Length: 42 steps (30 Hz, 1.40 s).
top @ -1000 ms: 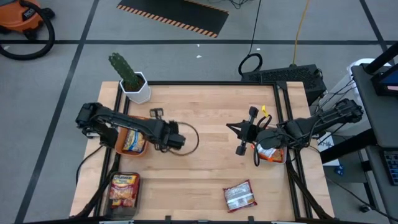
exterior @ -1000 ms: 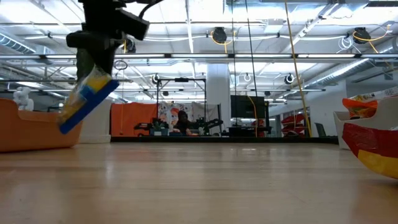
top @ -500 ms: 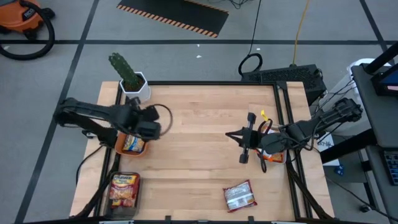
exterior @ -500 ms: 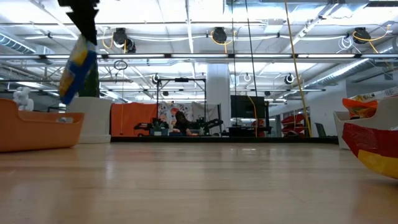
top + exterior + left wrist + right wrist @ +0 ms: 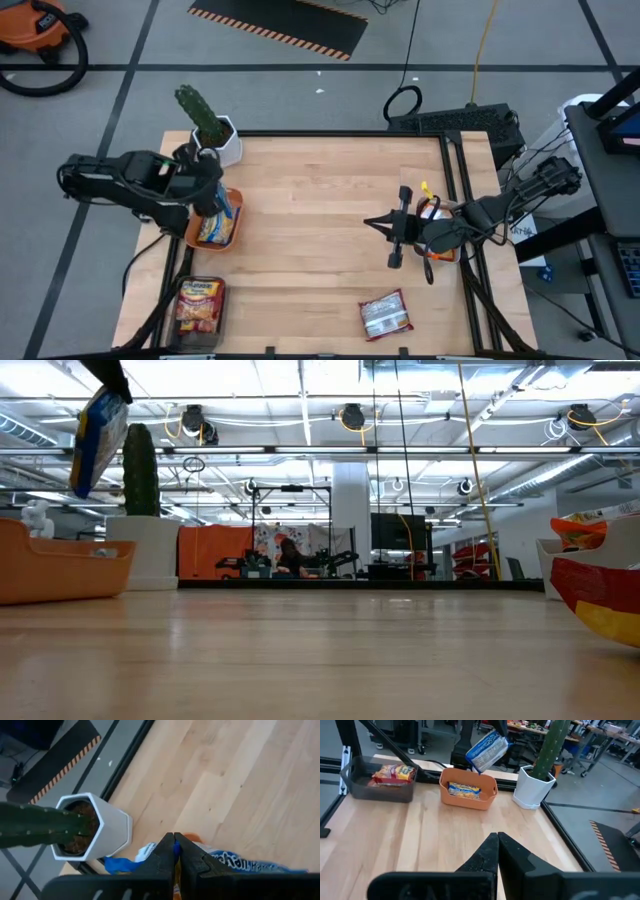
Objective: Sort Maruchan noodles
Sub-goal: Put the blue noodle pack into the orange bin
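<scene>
Left gripper (image 5: 212, 195): its fingers pinch a blue-white packet (image 5: 97, 428), held hanging in the air over the orange bowl (image 5: 196, 229) at the table's far left, just beside the cactus pot (image 5: 222, 143).

Carried packet: the right wrist view shows the blue-white packet tilted, directly above the bowl's rim and clear of it; the left wrist view shows its blue edge trapped between the closed fingers.

What changed: a second ago the left gripper was out over the middle-left of the table with the packet low; it has since swung left and lifted, so the packet now sits high above the bowl.

Meaning for the task: this looks like the delivery step for the blue-white packet; a release here would probably drop it into the bowl, though the cactus stands close.

Orange bowl: already holds an orange-yellow packet (image 5: 211, 232) lying flat.

Right gripper (image 5: 394, 240): its fingers are pressed together on nothing, above the table's right-middle. Over the last second it has eased slightly nearer.

Grey tray (image 5: 186, 322): at the near left corner, holding a dark red packet (image 5: 200, 303).

Loose packet: a dark red-white packet (image 5: 385, 314) lies on the bare table at the near right, not yet sorted.

Right side: an orange packet (image 5: 436, 248) shows by the right edge, partly hidden by the right arm.
</scene>
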Tool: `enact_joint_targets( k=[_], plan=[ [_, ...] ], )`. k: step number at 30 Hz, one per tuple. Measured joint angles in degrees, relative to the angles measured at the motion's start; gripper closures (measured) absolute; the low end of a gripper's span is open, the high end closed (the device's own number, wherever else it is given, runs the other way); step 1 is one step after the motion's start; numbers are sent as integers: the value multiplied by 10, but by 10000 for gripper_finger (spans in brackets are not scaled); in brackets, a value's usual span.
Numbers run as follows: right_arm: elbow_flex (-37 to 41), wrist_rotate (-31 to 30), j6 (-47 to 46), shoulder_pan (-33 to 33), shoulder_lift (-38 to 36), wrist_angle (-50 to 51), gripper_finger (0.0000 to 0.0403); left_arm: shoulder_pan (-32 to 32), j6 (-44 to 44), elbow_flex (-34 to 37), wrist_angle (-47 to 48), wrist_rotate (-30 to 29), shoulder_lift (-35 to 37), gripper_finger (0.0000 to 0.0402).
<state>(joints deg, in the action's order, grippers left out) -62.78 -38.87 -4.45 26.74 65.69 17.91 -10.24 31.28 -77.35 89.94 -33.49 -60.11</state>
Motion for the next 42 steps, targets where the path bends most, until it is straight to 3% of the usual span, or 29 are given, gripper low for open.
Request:
enact_joint_targets(
  k=[15,23,42],
  plan=[
    [0,0,-28,8,10,4,401,0,53,166,0,69,78,396],
    [0,0,-28,8,10,4,401,-6,77,235,0,175,77,396],
    [0,2,-30,8,10,4,401,-29,117,338,-110,172,77,396]
  ],
)
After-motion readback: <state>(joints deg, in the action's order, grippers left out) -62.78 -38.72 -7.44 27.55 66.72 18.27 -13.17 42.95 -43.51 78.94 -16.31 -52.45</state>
